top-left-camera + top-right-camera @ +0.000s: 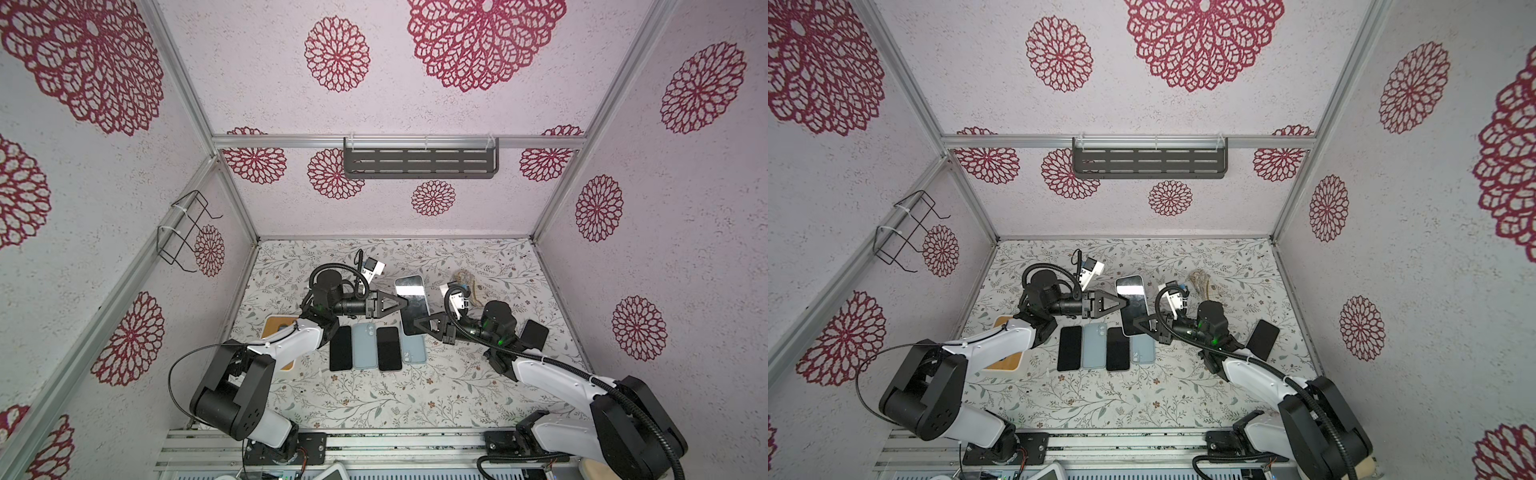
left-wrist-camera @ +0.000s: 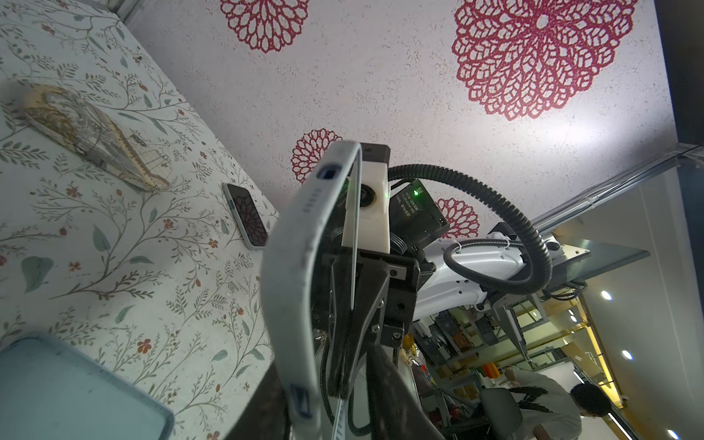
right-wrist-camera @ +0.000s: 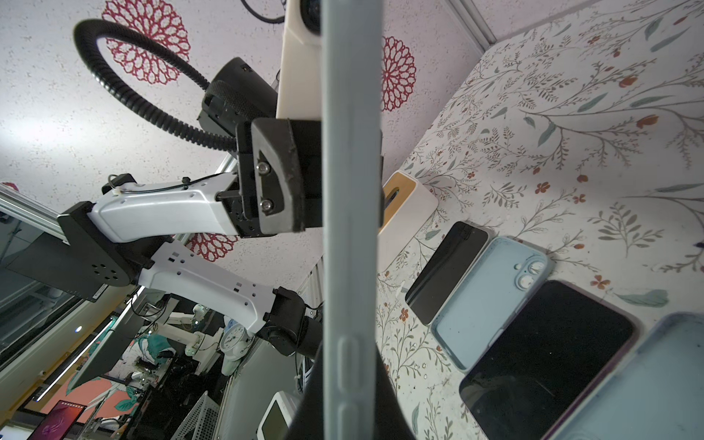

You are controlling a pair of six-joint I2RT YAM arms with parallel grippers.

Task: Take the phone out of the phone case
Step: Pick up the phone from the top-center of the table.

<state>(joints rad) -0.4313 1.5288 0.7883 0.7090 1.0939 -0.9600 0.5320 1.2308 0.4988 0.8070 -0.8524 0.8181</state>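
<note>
The phone, screen up and inside a pale grey-blue phone case, hangs above the middle of the table, held from the right side. My left gripper reaches in from the left and is closing on the case's long edge. From the right, my right gripper is shut on the case near its front end. Both wrist views show the case edge-on between the fingers.
Beneath the held phone lies a row: black phone, blue case, black phone, blue case. Another dark phone lies at the right, a clear bag at the back right, a wood-topped white box under the left arm.
</note>
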